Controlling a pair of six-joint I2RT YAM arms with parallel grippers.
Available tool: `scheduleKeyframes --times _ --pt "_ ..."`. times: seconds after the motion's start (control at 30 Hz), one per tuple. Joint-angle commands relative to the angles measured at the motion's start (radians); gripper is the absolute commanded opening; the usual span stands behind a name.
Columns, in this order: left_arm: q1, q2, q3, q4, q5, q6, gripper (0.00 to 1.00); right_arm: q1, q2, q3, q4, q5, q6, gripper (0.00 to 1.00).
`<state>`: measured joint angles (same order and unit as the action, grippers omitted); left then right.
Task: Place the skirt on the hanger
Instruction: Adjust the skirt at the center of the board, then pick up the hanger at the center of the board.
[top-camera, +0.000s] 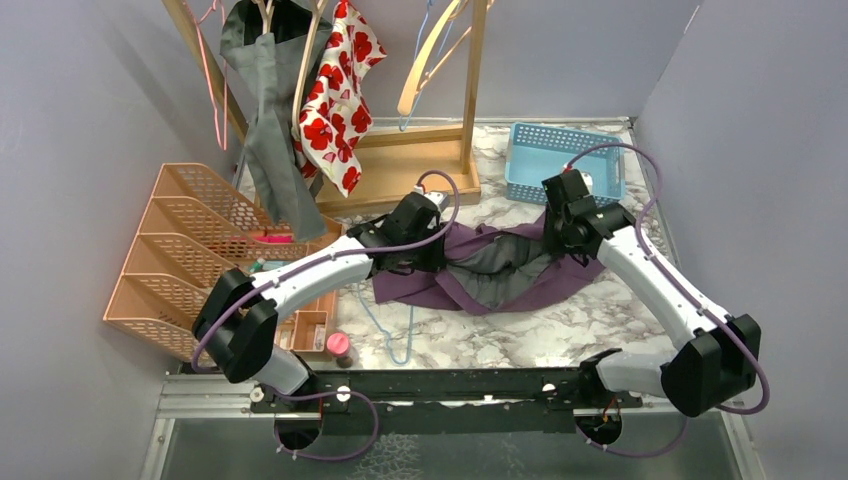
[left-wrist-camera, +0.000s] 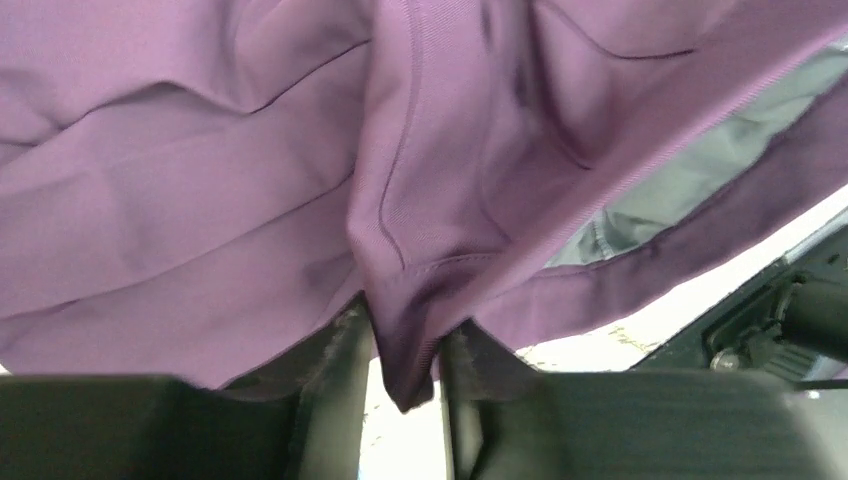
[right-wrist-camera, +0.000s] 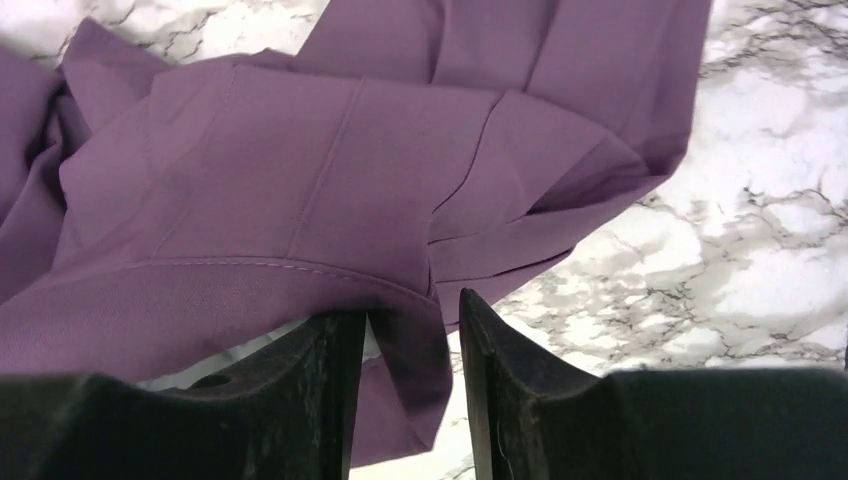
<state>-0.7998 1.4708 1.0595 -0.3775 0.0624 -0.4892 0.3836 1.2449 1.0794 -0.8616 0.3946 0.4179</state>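
The purple skirt (top-camera: 500, 270) hangs bunched above the marble bench (top-camera: 600, 320) between the two arms. It is well short of the wooden rack (top-camera: 400, 175) at the back, where a bare wooden hanger (top-camera: 428, 60) hangs near a grey garment (top-camera: 272, 130) and a red-flowered one (top-camera: 340, 100). What worries me is the hold. The right arm (top-camera: 650, 275) has its jaws standing apart. Only a fold of the skirt's edge sits between the black fingers (right-wrist-camera: 330, 370), with a sliver of bench showing beside it, so if the arm lifts from here I'd expect the cloth to slide straight out. On the left arm (top-camera: 320, 265), a doubled fold is tucked between the fingers (left-wrist-camera: 335, 400) and seems to touch both. I cannot tell whether the jaws are pinching it or merely flanking it, and a weak pinch on so thin a fold could let go partway up. The fabric looks slippery and bunched, with grey lining showing. Lifting it from one side would likely leave it dangling in a twist, hard to open over a hanger. A thin blue loop (top-camera: 408, 335) lies on the bench at the skirt's near edge and could snag. As for pose, both arms reach forward and inward with elbows out wide and wrists bent down. The left comes at the skirt's left end, the right at its far right corner, close to the blue basket (top-camera: 545, 160).
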Motion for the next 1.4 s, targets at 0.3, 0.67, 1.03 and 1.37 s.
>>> scheduleKeyframes --times 0.3,0.67,1.03,1.37 --pt "0.098 -0.283 -0.085 -0.088 -0.103 0.084 0.63 -0.006 -0.079 0.072 0.153 -0.52 -0.178 0.6" --pt "0.106 -0.598 0.082 -0.16 -0.403 0.214 0.63 0.446 0.129 0.071 0.428 -0.405 0.024 0.59" --pt "0.106 -0.659 0.243 -0.155 -0.455 0.28 0.63 0.773 0.645 0.314 0.64 -0.347 0.184 0.59" --pt "0.106 -0.693 0.203 -0.162 -0.466 0.274 0.63 0.78 0.875 0.465 0.636 -0.368 0.171 0.52"
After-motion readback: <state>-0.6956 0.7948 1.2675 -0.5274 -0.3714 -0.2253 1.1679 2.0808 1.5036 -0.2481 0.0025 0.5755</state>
